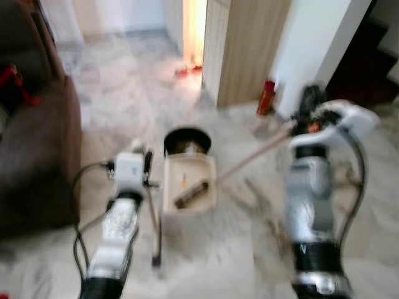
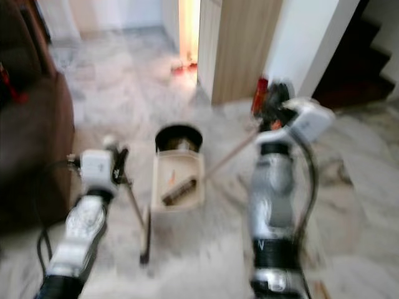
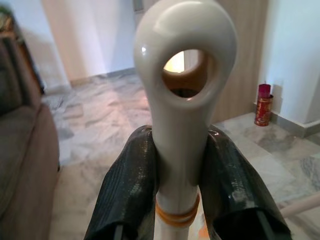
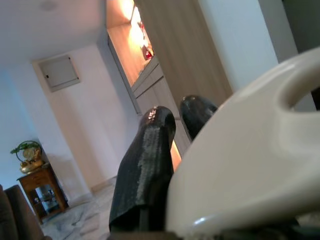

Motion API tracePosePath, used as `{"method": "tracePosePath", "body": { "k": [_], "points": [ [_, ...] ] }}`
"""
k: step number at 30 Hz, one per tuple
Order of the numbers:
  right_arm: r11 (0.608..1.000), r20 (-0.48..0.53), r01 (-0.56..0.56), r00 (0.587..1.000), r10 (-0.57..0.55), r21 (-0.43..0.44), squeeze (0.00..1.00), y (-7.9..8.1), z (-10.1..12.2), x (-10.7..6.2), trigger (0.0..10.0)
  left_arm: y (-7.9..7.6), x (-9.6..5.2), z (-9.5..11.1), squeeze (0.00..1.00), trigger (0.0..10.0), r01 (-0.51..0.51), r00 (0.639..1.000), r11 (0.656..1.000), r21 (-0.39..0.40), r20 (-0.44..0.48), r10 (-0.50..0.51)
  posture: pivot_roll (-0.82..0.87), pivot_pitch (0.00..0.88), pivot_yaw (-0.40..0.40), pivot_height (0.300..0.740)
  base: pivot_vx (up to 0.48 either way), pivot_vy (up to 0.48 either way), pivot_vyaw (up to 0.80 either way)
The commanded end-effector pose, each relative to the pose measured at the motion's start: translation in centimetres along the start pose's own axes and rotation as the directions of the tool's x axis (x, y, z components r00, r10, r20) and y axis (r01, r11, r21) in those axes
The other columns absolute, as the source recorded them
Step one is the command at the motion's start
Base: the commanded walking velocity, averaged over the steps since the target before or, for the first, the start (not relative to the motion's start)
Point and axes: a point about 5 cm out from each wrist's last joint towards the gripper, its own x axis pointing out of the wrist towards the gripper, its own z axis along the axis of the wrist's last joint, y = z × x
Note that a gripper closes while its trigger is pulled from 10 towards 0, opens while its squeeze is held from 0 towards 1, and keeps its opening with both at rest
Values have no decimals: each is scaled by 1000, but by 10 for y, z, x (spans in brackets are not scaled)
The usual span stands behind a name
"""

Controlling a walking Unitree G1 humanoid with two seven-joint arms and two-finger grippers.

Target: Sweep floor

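Left wrist view: left gripper (image 3: 180, 165) clamped on cream broom handle (image 3: 185, 75). Dustpan (image 1: 189, 184) held above marble floor (image 1: 249, 249), blurred debris inside. Right gripper (image 4: 172, 135) grips dustpan handle (image 1: 252, 157); broom bristles hard to make out. Brown sofa (image 1: 31, 143) cut off at left.
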Motion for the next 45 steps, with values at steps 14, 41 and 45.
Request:
{"method": "tracePosePath", "body": {
  "k": [14,41,45],
  "points": [
    [1000,140,-16,990,13,24,0,3,32,8,10000,-6,4,15,0,10000,11,997,1000,10,74,-12,76,0,-29,740,378,0,288],
    [998,138,-29,990,21,59,0,6,35,10,10000,-6,3,14,0,10000,2,997,1000,11,71,-3,85,0,-37,740,374,0,133],
    [998,139,-28,990,19,61,0,6,35,10,10000,-6,3,14,0,10000,0,998,1000,13,70,-1,87,0,-37,740,388,0,0]
  ]
}}
